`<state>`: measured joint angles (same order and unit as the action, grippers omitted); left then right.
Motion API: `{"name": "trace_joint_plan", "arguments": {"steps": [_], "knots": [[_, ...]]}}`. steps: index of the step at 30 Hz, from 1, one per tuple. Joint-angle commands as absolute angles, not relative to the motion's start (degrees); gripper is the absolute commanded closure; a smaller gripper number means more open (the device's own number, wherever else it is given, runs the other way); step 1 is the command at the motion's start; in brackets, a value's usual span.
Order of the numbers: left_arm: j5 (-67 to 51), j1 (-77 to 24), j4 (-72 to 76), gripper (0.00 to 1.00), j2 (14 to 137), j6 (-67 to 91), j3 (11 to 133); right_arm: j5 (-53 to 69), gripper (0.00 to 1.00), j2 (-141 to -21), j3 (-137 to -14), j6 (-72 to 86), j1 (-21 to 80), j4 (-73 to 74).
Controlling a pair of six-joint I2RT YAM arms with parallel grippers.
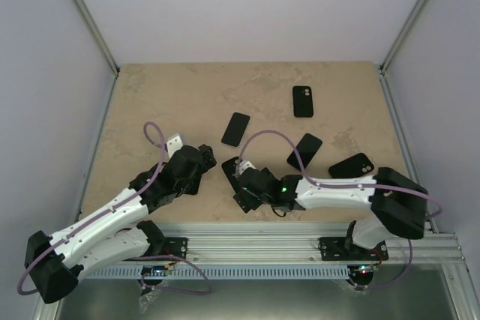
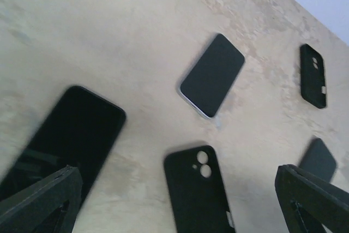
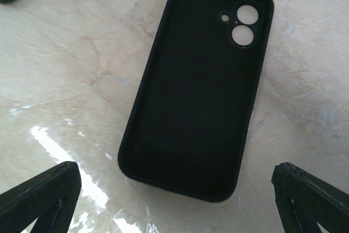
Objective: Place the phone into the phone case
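Note:
A black phone case (image 3: pixel 196 85) lies open side up, its camera holes at the far end, between the spread fingers of my right gripper (image 3: pixel 174 195), which hovers just above it, open and empty. In the top view this case (image 1: pixel 229 164) lies at the tip of my right gripper (image 1: pixel 241 177). My left gripper (image 2: pixel 175 195) is open and empty. A large black phone (image 2: pixel 65 140) lies screen up by its left finger (image 2: pixel 43 200), and the same case (image 2: pixel 199 192) lies between its fingers. In the top view my left gripper (image 1: pixel 201 161) sits just left of that case.
A second phone with a silver edge (image 2: pixel 212 75) lies further out, also in the top view (image 1: pixel 236 129). Another black case (image 1: pixel 303 101) lies at the back. Two more dark phone-shaped items (image 1: pixel 304 151) (image 1: pixel 351 165) lie to the right. Side walls enclose the table.

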<state>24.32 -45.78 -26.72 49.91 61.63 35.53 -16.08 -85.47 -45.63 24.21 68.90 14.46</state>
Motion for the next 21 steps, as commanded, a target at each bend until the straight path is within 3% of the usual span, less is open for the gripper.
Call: {"name": "trace_joint_plan", "arguments": {"steps": [1,10,21], "knots": [[32.74,-45.53,-37.9,0.01,47.41,54.43,39.49,-21.56,0.02,-91.88,-50.12,21.34,70.23,17.98],[32.14,-45.53,-39.38,0.01,48.6,49.11,42.4,-24.99,0.02,-98.43,-51.38,17.9,70.79,16.31],[23.9,-39.86,-35.19,0.01,56.16,44.19,41.6,-26.17,0.02,-93.66,-44.71,16.28,67.35,12.17]]}}
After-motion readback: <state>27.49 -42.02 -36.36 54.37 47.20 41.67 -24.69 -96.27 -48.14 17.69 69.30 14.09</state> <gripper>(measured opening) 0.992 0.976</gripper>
